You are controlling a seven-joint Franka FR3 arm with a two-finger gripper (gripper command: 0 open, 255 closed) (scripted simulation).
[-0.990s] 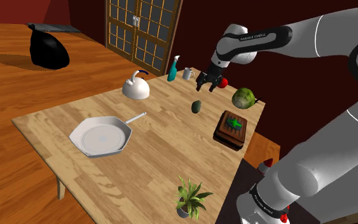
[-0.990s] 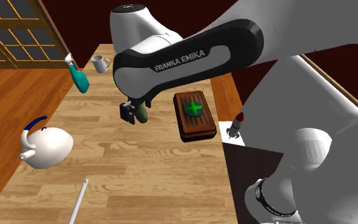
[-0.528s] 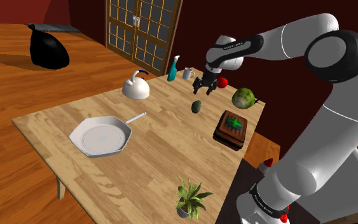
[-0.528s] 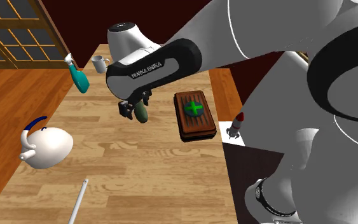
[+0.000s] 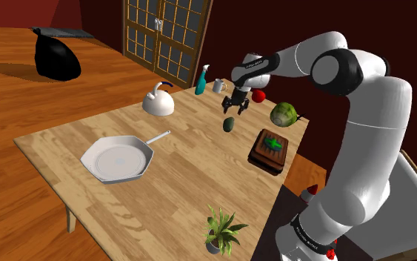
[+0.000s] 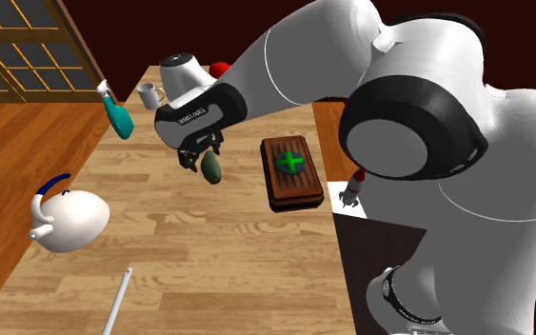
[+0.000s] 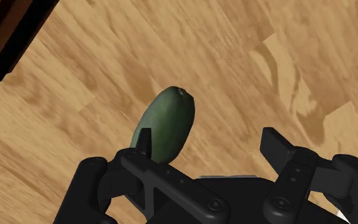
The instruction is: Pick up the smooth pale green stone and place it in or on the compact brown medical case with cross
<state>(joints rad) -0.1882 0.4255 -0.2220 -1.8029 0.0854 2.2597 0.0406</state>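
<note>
Above the wooden table [image 5: 173,189], the gripper [image 5: 236,106] hangs with its fingers [image 7: 276,147] spread wide, clasping nothing. The dark green stone [image 5: 229,124] rests on the table just beneath, between 6 and 7 o'clock of the gripper in the shoulder view. In the wrist view it sits behind one finger, unheld. The brown case [image 5: 272,148] with a green cross lies at 4 o'clock of the stone, apart from it.

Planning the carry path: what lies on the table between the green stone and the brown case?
Nothing. In the second exterior view the stretch between the green stone and the brown case is bare wooden table; the shoulder view agrees.
</note>
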